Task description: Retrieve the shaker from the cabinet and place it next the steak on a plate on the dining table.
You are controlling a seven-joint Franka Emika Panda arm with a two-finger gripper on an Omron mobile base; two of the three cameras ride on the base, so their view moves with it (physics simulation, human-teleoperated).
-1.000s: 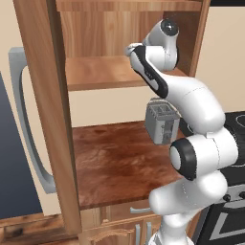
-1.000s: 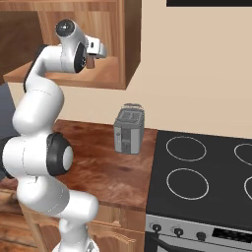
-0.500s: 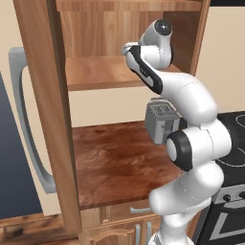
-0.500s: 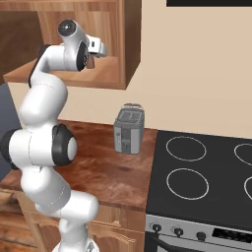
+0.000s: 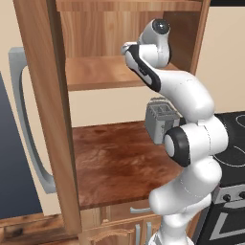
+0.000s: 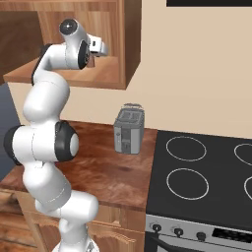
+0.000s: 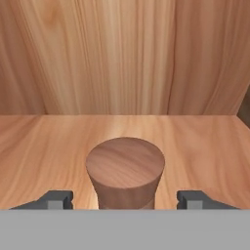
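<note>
The slim brown wooden shaker stands upright on the plain shelf of the light-brown grained wood cabinet, well forward of the back wall, and sits between the two dark fingertips of the white arm's two-finger gripper. The jaws stand apart with a visible gap on each side of the shaker — no contact shows, so nothing is held. The main risk is uneven closure: if one finger meets the shaker first, it may push the narrow cylinder sideways or tip it on the shelf. A grip taken too near the wider top could also slip on the smooth wood as the shaker is lifted. During withdrawal, the gripper works close to the cabinet's side panel — a wide swing could strike it and loosen the hold. In the left base view the arm's wrist hides the shaker, so its seating cannot be confirmed there.
</note>
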